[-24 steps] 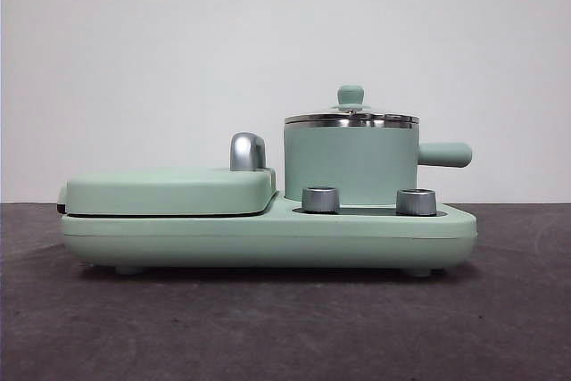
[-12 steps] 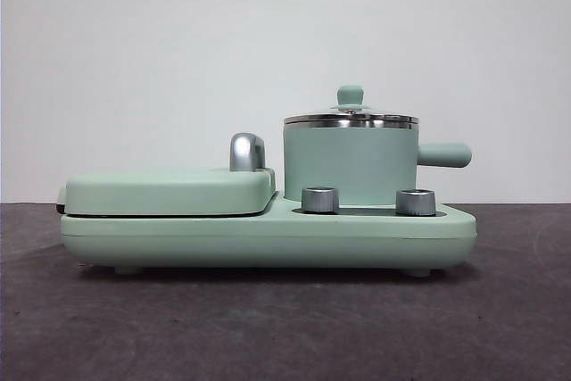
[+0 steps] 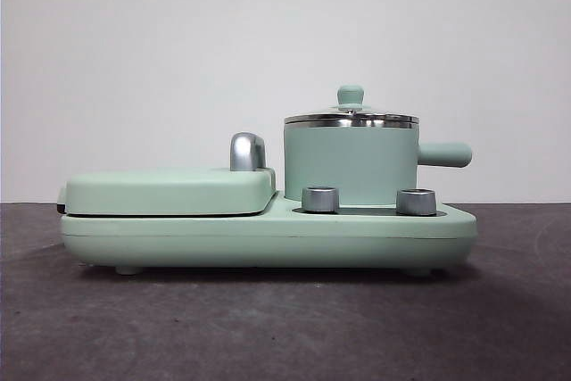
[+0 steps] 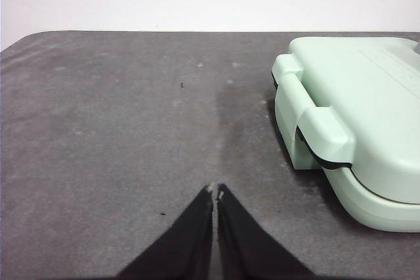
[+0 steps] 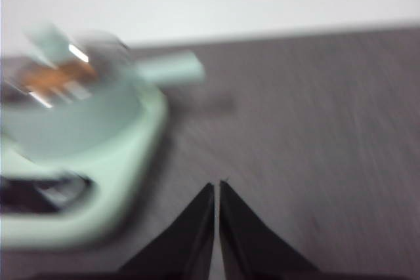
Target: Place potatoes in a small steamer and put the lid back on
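The mint-green small steamer point(image 3: 351, 165) stands on the right half of the green appliance, its stubby handle pointing right. The glass lid point(image 3: 351, 117) with its green knob sits on the pot's steel rim. In the blurred right wrist view the steamer point(image 5: 65, 106) shows an orange-brown shape through the lid, likely the potato point(image 5: 49, 78). My right gripper point(image 5: 216, 185) is shut and empty over the table, to the side of the steamer. My left gripper point(image 4: 214, 190) is shut and empty over bare table, beside the griddle end of the appliance point(image 4: 354, 122). Neither arm shows in the front view.
The flat griddle point(image 3: 169, 192) with closed cover and chrome handle point(image 3: 246, 151) takes the appliance's left half. Two steel dials point(image 3: 320, 199) point(image 3: 416, 202) sit in front of the pot. The dark grey table point(image 3: 285, 327) spreads around the appliance, with a white wall behind.
Nothing has moved in the front view. The right wrist view is motion-blurred, so the right arm is moving.
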